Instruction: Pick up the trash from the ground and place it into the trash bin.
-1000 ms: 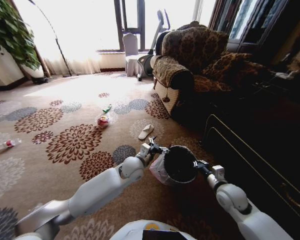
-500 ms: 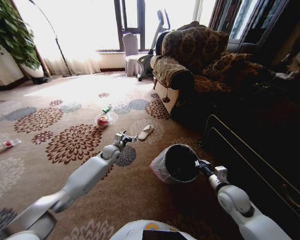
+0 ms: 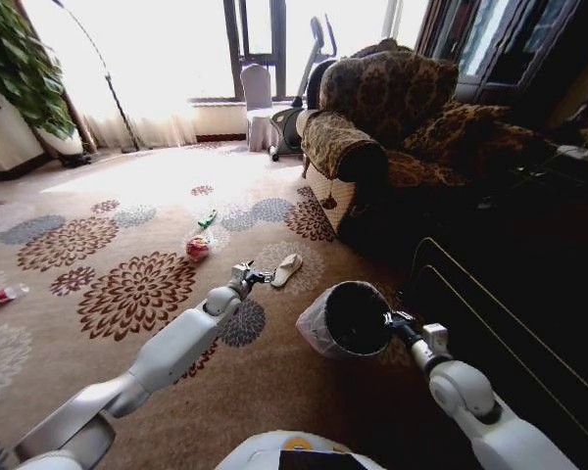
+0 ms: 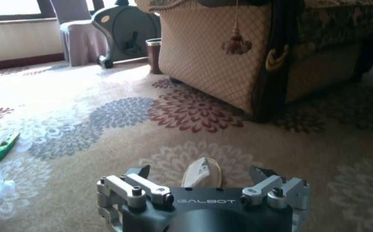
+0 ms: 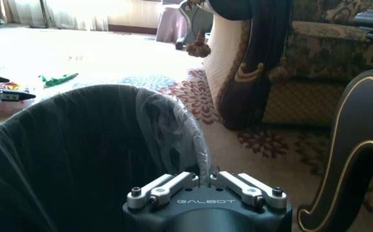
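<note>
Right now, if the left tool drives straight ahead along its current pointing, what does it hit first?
Probably the pale flat slipper on the floral carpet: it lies centred just beyond the open left tool. Depth is unclear, so the tool could pass above it; the patterned fabric armchair stands farther back.

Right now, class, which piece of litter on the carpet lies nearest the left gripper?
The red-white round packet. It lies just beyond the open left gripper; the green wrapper is farther on, and the clear plastic bottle is far off to the robot's left.

the left gripper [image 3: 258, 275] now reaches out over the carpet near the slipper [image 3: 286, 269], well away from the trash bin [image 3: 348, 318] rim where it was.
</note>
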Tool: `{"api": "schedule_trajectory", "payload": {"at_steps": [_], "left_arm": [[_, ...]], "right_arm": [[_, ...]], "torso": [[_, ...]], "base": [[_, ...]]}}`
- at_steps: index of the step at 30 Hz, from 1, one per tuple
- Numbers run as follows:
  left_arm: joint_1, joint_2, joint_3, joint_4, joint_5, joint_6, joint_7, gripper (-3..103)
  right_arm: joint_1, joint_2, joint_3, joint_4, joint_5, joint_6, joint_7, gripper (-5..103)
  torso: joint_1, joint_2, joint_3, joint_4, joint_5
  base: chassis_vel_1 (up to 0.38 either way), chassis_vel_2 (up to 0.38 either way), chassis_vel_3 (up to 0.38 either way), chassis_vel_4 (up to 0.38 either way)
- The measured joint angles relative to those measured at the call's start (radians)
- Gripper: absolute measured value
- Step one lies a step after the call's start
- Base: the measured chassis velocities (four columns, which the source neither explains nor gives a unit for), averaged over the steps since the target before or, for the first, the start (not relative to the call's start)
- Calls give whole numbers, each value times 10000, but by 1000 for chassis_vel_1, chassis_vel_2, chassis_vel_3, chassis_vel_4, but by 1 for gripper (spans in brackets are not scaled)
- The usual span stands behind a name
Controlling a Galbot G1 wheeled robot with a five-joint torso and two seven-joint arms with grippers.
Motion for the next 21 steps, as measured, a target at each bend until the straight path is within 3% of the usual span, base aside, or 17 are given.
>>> {"api": "schedule_trajectory", "payload": {"at_steps": [21], "left_arm": [[83,-2,21,-100,27,51,-35,100]], "right_arm": [[13,-33,-16,2,26,-12,4,2]], "torso": [[1,-1,2,4,5]], "base": [[-151,153,148,-146]]}}
